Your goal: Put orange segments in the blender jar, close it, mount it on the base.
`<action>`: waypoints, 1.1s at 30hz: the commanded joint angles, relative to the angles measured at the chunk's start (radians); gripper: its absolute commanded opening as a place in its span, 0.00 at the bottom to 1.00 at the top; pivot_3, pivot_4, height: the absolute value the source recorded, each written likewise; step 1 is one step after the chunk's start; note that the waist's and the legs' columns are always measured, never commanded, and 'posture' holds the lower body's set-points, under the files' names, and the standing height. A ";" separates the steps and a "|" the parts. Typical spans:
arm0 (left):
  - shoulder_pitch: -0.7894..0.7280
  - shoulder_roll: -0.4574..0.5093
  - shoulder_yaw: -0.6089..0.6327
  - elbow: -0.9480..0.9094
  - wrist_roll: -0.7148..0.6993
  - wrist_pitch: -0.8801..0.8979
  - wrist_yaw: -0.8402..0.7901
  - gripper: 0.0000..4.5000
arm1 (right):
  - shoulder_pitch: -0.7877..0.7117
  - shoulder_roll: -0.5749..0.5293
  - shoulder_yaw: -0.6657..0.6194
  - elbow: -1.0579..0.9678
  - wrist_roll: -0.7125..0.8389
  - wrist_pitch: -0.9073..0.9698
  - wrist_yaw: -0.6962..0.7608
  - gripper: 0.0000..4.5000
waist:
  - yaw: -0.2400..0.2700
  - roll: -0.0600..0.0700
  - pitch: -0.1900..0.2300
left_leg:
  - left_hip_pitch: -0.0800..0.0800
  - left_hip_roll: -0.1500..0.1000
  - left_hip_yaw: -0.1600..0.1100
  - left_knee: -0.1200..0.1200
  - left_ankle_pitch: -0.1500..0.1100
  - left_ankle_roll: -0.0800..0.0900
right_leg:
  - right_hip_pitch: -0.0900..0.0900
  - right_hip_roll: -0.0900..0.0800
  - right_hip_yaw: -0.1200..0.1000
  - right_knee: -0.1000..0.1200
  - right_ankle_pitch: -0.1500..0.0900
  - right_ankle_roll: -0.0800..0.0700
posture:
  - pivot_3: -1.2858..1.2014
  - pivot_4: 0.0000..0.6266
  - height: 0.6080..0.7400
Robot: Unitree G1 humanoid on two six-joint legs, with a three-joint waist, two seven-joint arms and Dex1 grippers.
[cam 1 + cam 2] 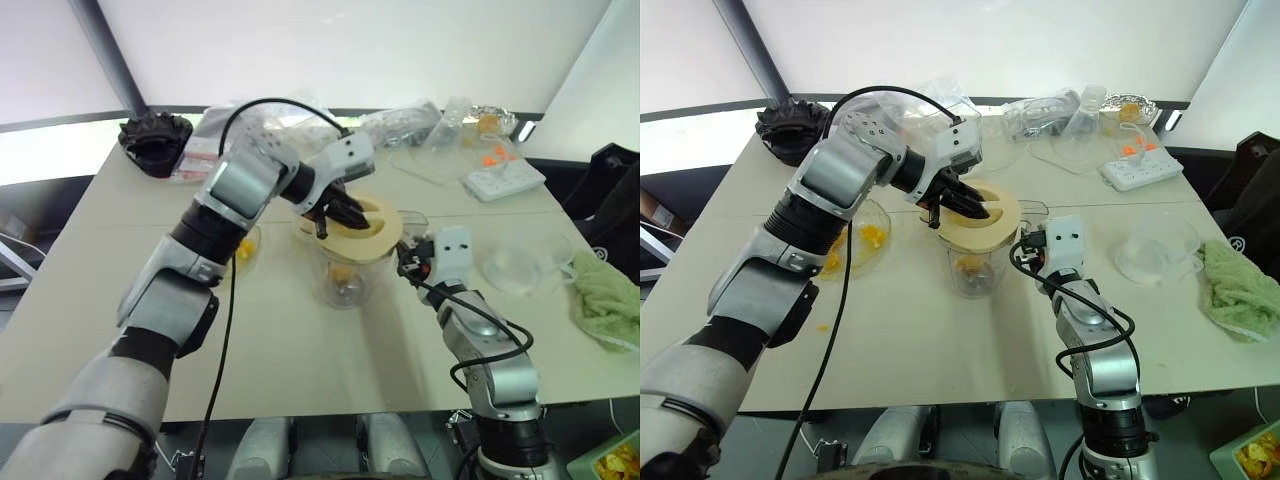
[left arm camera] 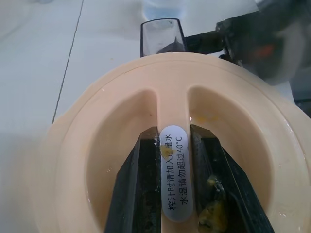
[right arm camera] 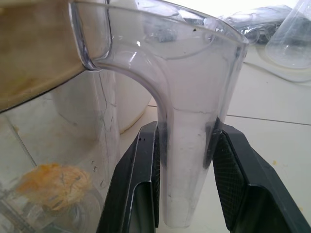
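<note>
Jar [image 1: 973, 268] handle pinched between right gripper [image 3: 187, 160] fingers. Left gripper [image 2: 175, 187] fingers, narrowly parted, clamp the lid [image 2: 146, 126] rib over the jar mouth; bare table [image 1: 940, 350] lies in front

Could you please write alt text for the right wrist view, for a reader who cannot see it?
The right gripper is closed with its two black fingers on the clear handle of the blender jar. An orange segment lies at the jar's bottom, and a cream lid sits at its rim.
</note>
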 commanded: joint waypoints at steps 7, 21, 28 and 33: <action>0.092 0.031 -0.117 0.059 0.098 0.286 0.199 0.06 | -0.031 -0.004 0.015 -0.087 0.002 -0.068 0.021 0.22 | -0.010 0.001 -0.001 | 0.000 0.000 0.000 -0.001 0.000 0.000 | 0.000 0.000 0.000 -0.001 0.000 0.001 | 0.52 0.24 1.00; 0.109 0.046 -0.052 0.012 0.070 0.200 0.255 0.63 | -0.037 -0.007 0.023 -0.060 -0.003 -0.086 0.029 0.22 | -0.012 0.002 -0.004 | 0.001 0.000 0.000 -0.007 0.000 0.000 | -0.002 -0.002 0.001 -0.004 -0.001 0.000 | 0.52 0.24 1.00; 0.099 0.011 0.079 0.017 0.009 0.151 0.340 0.95 | -0.029 -0.015 0.029 -0.066 -0.005 -0.089 0.034 0.22 | -0.009 0.002 -0.005 | 0.000 -0.003 0.000 -0.014 0.000 -0.001 | -0.005 -0.005 0.000 -0.004 -0.004 0.004 | 0.52 0.24 1.00; 0.076 -0.009 0.163 0.004 -0.050 0.174 0.364 0.95 | -0.017 -0.016 0.036 -0.066 -0.008 -0.095 0.035 0.22 | -0.008 0.001 -0.004 | -0.002 -0.004 0.001 -0.015 0.000 -0.001 | -0.007 -0.006 0.000 -0.004 -0.003 0.008 | 0.52 0.24 1.00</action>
